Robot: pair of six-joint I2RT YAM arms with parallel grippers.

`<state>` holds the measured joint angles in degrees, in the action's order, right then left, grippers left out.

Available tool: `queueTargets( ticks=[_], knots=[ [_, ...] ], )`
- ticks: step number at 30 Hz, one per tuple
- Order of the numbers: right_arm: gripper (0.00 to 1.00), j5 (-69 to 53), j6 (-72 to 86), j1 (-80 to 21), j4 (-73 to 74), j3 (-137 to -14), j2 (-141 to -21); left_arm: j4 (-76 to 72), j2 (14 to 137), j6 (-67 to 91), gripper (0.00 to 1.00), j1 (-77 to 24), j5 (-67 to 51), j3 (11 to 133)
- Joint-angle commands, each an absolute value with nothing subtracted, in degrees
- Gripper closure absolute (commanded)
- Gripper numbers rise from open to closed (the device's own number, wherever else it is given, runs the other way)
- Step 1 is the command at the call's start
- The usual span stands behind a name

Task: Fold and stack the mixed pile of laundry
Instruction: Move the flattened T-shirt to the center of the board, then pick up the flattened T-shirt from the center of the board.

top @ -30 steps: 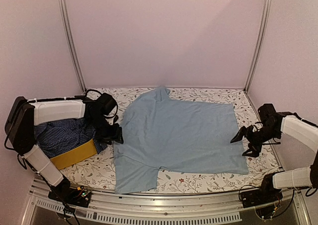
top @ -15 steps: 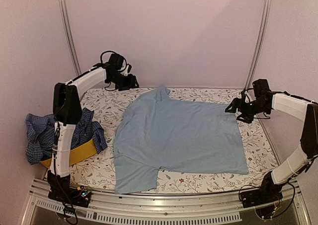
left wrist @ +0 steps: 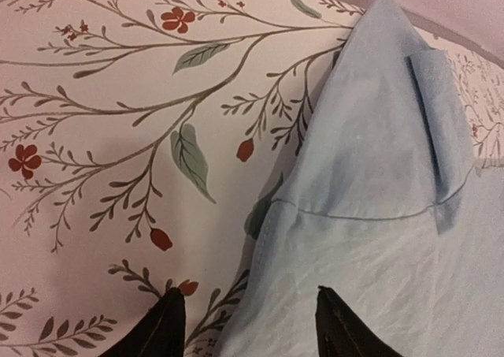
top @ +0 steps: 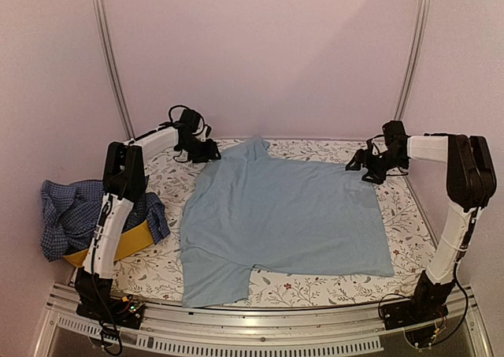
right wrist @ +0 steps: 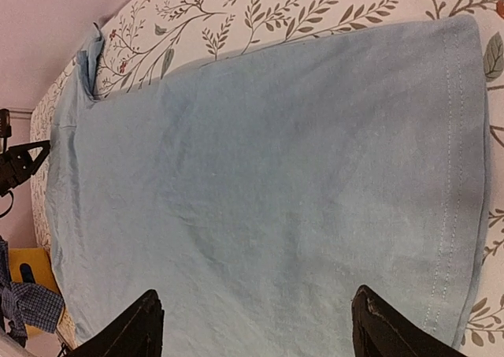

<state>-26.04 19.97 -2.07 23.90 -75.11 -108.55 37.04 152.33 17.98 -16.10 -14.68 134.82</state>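
Observation:
A light blue T-shirt (top: 283, 215) lies spread flat on the floral table cover (top: 150, 270), hem to the right. My left gripper (top: 209, 153) is at its far left corner. In the left wrist view the gripper (left wrist: 250, 325) is open, and the T-shirt's (left wrist: 378, 215) seamed edge runs between the fingertips, unheld. My right gripper (top: 361, 168) is at the far right corner. In the right wrist view it (right wrist: 256, 310) is wide open over the T-shirt (right wrist: 260, 176), holding nothing. A navy-and-white checked shirt (top: 75, 211) is heaped at the left.
A yellow fabric basket (top: 118, 245) sits at the near left under the checked shirt, hanging past the table's edge. Pink walls and two metal posts (top: 110, 57) close in the back and sides. A metal rail (top: 260, 325) runs along the near edge.
Both arms have swung from the T-shirt's side edges to its far corners. The left arm has left the basket, uncovering the checked shirt. The T-shirt has not moved.

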Motion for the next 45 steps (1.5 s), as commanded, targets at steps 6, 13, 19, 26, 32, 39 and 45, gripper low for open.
queueTargets(
  ticks=[6, 13, 19, 26, 32, 39, 45],
  knots=[
    [0.23, -22.0, 19.8, -1.9, 24.9, -85.7, -121.6, 37.5, 153.9, 20.6, 0.86, -15.4, -9.0, 133.9],
    [0.25, -21.6, 20.4, -1.9, 25.4, -90.4, -127.9, 37.0, 150.3, 21.4, 1.00, -13.0, -7.2, 127.2],
    [0.26, -22.1, 20.6, -2.4, 25.5, -96.1, -131.9, 35.4, 147.7, 26.0, 1.00, -9.1, -5.0, 122.8],
    [0.27, -22.4, 20.2, -3.3, 28.5, -110.9, -141.2, 34.5, 151.4, 28.0, 1.00, -8.1, -8.6, 127.4],
    [0.24, -23.3, 19.8, -3.1, 30.6, -115.7, -141.5, 33.8, 152.8, 28.8, 0.83, -7.3, -13.2, 132.7],
    [0.11, -24.0, 17.5, -2.9, 32.1, -108.0, -125.2, 33.8, 137.3, 24.7, 0.27, -9.8, -10.2, 125.4],
    [0.09, -25.5, 19.6, -2.7, 32.1, -88.1, -105.1, 34.3, 117.8, 24.3, 0.14, -14.7, -7.3, 106.2]
  ],
)
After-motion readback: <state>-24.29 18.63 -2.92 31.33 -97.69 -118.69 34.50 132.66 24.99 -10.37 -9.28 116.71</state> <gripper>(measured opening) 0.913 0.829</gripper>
